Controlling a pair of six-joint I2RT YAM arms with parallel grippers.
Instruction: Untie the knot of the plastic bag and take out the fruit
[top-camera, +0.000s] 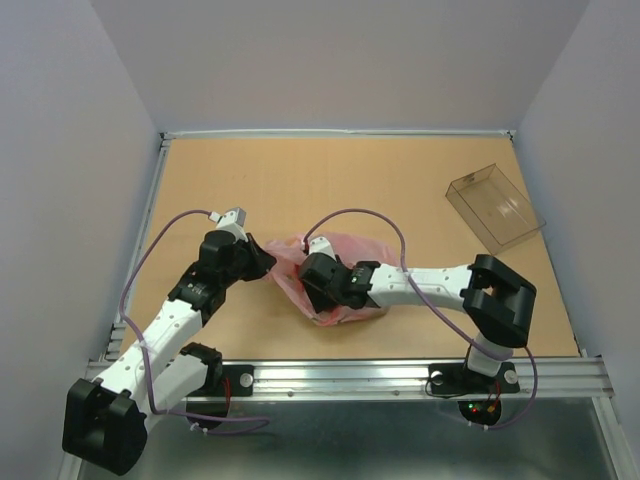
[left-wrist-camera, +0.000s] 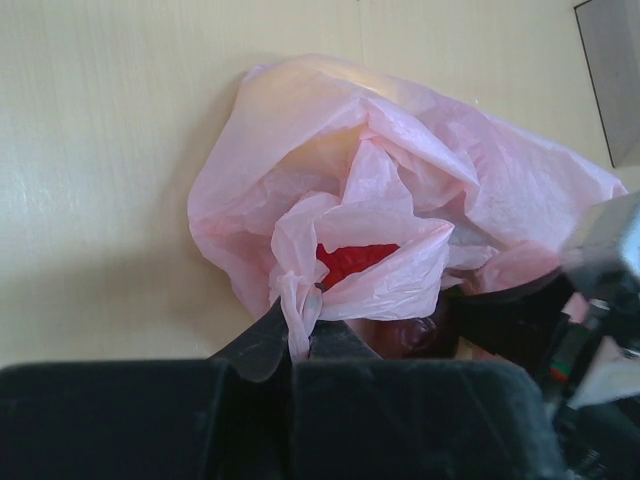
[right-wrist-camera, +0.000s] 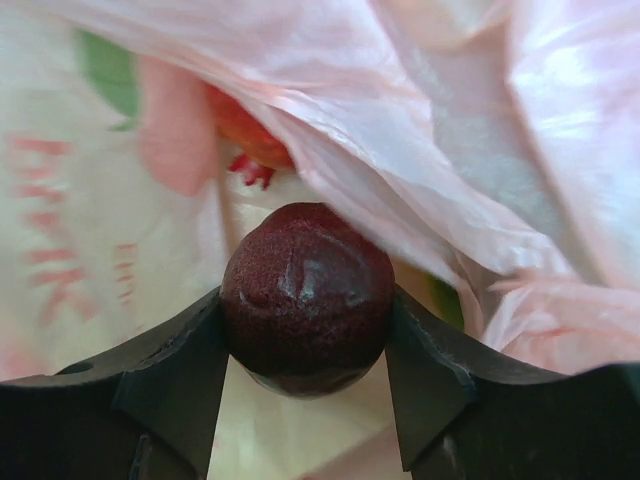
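The pink plastic bag (top-camera: 335, 262) lies crumpled mid-table, its mouth open in the left wrist view (left-wrist-camera: 420, 180). My left gripper (left-wrist-camera: 298, 335) is shut on a twisted pink handle (left-wrist-camera: 298, 300) at the bag's left edge; no tied knot shows. My right gripper (right-wrist-camera: 306, 330) is inside the bag mouth, shut on the dark purple fruit (right-wrist-camera: 306, 295), which also shows in the left wrist view (left-wrist-camera: 412, 335). A red fruit (left-wrist-camera: 352, 262) shows inside the bag, also in the right wrist view (right-wrist-camera: 245, 130). A bit of green fruit (right-wrist-camera: 108, 75) peeks through the plastic. A yellowish fruit shows faintly through the plastic too.
A clear rigid rectangular box (top-camera: 493, 205) stands at the far right of the table. Grey walls close in the table on three sides. An aluminium rail (top-camera: 350, 375) runs along the near edge by the arm bases.
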